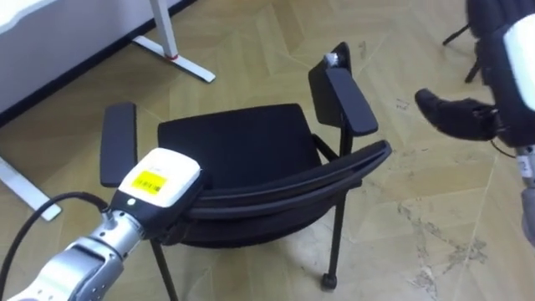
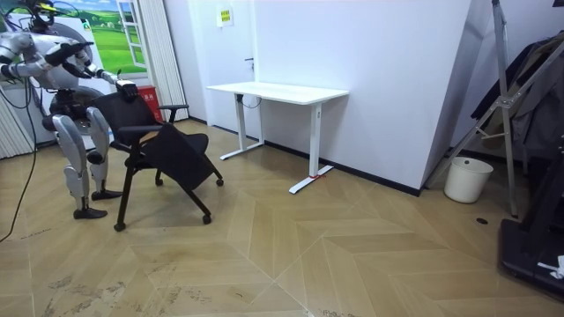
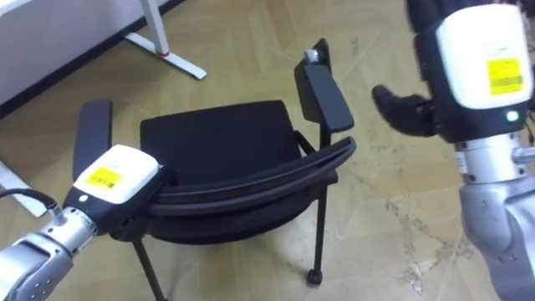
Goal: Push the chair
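A black chair (image 1: 242, 146) with two padded armrests and small castors stands just below me, its curved backrest (image 1: 284, 188) nearest to me. My left hand (image 1: 159, 180) lies against the left end of that backrest, its white back plate covering the contact. My right hand (image 3: 410, 109) hangs in the air to the right of the right armrest (image 1: 347, 96), apart from it, fingers relaxed and empty. In the room view the robot stands behind the chair (image 2: 167, 145) at the room view's left, arms stretched towards it.
A white desk (image 2: 278, 91) stands beyond the chair by the wall; its foot (image 1: 180, 63) lies on the floor ahead and another leg (image 1: 25, 192) to my left. A white bucket (image 2: 467, 179) and dark equipment (image 2: 529, 246) are at the room view's right. Wooden floor lies between.
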Tool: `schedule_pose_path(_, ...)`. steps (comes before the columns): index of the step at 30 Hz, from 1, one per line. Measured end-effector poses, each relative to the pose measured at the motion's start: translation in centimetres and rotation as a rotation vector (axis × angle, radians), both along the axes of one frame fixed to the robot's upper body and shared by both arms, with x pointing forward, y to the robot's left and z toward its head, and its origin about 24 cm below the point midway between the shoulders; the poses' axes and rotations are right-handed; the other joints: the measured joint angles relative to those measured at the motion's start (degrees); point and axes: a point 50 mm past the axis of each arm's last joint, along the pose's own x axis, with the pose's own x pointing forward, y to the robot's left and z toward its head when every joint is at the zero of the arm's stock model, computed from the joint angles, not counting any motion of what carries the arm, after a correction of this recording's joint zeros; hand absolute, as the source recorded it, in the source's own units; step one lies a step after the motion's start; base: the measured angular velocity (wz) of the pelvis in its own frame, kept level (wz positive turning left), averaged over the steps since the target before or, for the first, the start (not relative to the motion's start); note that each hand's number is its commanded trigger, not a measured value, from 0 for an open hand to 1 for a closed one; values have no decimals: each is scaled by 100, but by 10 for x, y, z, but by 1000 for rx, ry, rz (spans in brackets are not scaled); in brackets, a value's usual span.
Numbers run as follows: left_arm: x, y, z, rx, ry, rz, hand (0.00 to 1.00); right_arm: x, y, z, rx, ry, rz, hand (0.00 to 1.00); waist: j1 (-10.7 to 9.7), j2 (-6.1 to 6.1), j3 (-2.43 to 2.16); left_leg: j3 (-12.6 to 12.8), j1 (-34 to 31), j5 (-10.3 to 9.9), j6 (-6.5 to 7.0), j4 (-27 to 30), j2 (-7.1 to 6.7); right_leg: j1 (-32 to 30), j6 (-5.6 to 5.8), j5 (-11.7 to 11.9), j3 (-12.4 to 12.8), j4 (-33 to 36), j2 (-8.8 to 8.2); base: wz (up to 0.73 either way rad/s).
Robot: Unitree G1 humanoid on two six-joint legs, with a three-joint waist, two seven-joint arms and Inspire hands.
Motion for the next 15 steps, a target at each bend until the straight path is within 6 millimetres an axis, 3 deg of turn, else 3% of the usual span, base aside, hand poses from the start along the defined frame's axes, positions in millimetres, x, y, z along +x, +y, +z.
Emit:
schedule_pose_path(5, -1, 0, -2, -4, -12, -16, 100, -3, 20, -5, -50, 62, 107, 0, 101, -19, -1, -64, 12, 0, 0, -1, 4, 23, 0, 0, -42, -2, -1, 2)
schedule_pose_path(15, -1, 4, -7, 1, 1, -19, 100, -4, 30, -14, -146, 181, 162, 0, 136, -91, -9, -73, 95, 0, 0, -7, 14, 126, -3, 2, -141, -19, -5, 0)
